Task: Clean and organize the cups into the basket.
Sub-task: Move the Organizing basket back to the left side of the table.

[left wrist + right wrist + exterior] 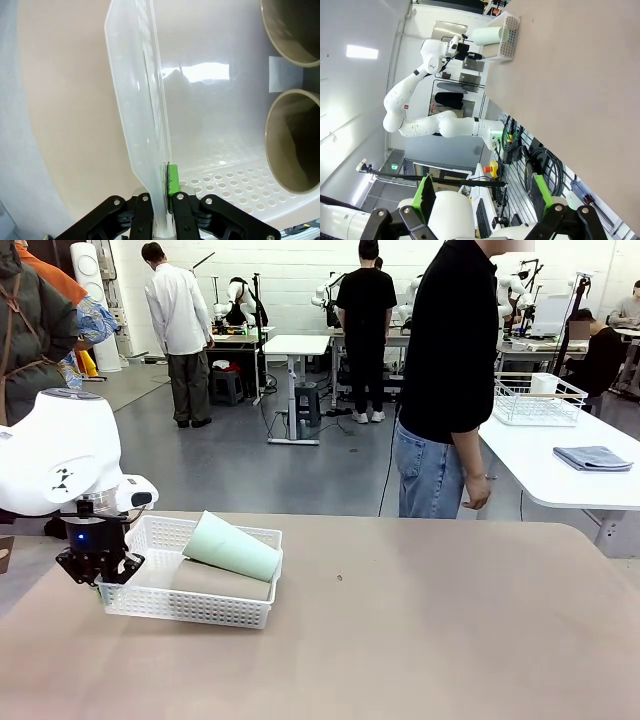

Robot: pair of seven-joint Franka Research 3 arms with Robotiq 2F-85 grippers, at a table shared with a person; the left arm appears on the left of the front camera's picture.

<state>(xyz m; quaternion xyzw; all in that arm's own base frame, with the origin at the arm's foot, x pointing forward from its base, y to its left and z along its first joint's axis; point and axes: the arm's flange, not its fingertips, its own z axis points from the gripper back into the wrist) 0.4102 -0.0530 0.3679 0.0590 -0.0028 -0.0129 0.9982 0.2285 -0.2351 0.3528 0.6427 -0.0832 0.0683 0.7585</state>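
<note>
The white lattice basket [186,609] stands on the left part of the table. Two cups lie on their sides in it: the mint green one [232,547] rests tilted on top of the beige-brown one [215,582]. My left gripper [98,578] is shut on the basket's left rim. In the left wrist view, the gripper [167,200] pinches the thin white wall [140,100], and two cup mouths [295,142] [292,30] face me from inside. My right gripper [482,182] is open and holds nothing, far from the basket [506,36], raised higher than the table top.
A person [445,380] in a black shirt and jeans stands at the table's far edge, hands down. Beyond, on the right, a white table holds a wire rack [538,400] and a folded grey cloth [592,457]. The tan tabletop [430,640] stretches to the right of the basket.
</note>
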